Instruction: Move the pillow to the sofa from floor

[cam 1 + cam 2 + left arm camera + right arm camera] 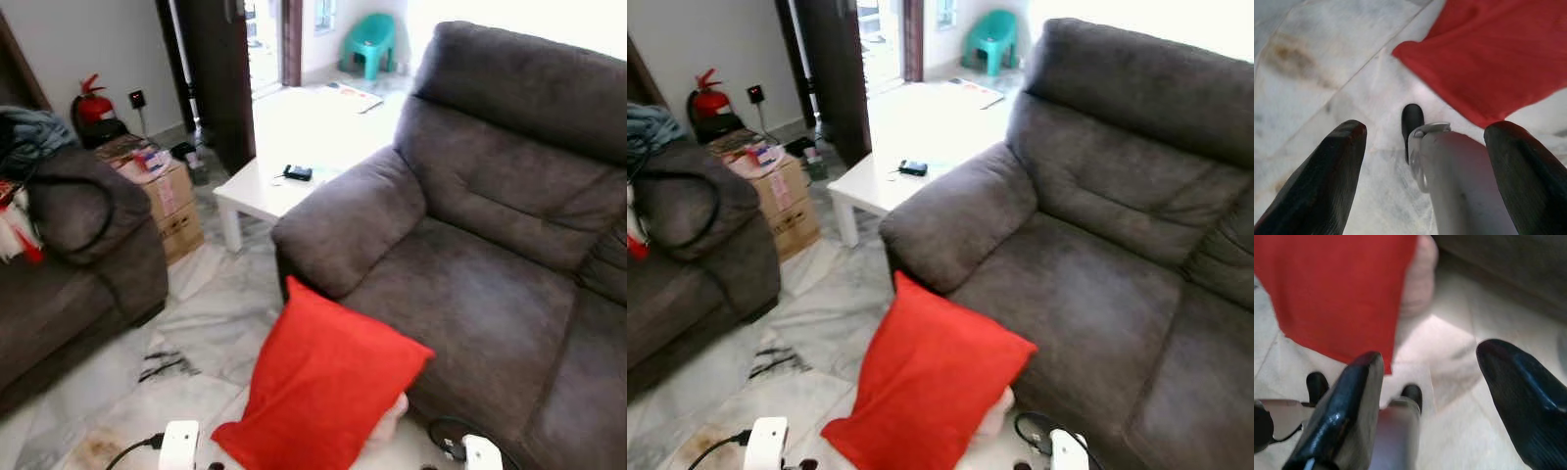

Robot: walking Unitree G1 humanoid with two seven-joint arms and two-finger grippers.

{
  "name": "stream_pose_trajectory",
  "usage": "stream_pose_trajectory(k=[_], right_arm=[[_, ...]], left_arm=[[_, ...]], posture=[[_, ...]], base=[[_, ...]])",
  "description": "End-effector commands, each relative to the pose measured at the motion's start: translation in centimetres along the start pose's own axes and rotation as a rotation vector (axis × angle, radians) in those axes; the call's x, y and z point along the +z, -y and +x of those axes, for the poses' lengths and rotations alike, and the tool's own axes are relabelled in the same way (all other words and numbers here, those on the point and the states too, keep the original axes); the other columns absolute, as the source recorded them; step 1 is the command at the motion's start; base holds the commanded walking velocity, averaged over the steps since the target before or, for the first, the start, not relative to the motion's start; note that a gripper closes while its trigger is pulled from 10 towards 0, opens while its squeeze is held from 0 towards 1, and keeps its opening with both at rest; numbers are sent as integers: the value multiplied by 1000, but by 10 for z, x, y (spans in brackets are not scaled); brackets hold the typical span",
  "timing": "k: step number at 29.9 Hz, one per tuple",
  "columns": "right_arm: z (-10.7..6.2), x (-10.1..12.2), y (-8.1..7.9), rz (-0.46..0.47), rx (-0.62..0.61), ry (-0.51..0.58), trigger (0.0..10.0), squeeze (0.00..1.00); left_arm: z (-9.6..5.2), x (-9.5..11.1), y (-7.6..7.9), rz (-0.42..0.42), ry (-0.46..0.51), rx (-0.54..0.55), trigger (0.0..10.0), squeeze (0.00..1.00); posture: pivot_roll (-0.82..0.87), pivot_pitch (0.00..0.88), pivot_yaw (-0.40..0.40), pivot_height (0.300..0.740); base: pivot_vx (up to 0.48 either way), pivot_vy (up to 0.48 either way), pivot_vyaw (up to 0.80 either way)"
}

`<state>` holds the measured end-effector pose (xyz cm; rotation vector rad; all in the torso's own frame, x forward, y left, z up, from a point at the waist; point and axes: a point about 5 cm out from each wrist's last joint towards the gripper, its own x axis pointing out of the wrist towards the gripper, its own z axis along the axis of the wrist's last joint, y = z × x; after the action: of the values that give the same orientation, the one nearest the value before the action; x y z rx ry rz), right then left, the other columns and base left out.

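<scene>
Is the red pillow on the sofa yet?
No. The red pillow stands on the floor, leaning against the sofa front.

No text, brand, number or sign can be read. The cardboard boxes [171, 201] carry pale labels, and printed sheets [348, 95] lie on the floor, all too blurred.

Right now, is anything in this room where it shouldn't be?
Yes. The red pillow is on the marble floor, propped against the front of the grey sofa instead of on its seat. Both grippers, left and right, hang open above the floor near it.
</scene>
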<state>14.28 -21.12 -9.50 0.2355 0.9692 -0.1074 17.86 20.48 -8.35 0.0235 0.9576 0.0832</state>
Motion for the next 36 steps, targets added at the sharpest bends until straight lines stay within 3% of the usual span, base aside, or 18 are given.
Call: stream_pose_trajectory(k=[1,15,36], right_arm=[[1,4,0,4,1,16,10000,0],[1,2,-1,31,0,12,10000,0],[1,2,0,42,-15,10,10000,0]], left_arm=[[-1,-6,-2,-9,-22,8,10000,0],[-1,-6,-2,-16,-20,8,10000,0],[-1,-6,-2,-14,-17,8,10000,0]], posture=[[-16,0,-68,732],[-16,0,-68,732],[-17,0,-67,732]], base=[[0,0,625],[0,0,76],[287,0,-35]])
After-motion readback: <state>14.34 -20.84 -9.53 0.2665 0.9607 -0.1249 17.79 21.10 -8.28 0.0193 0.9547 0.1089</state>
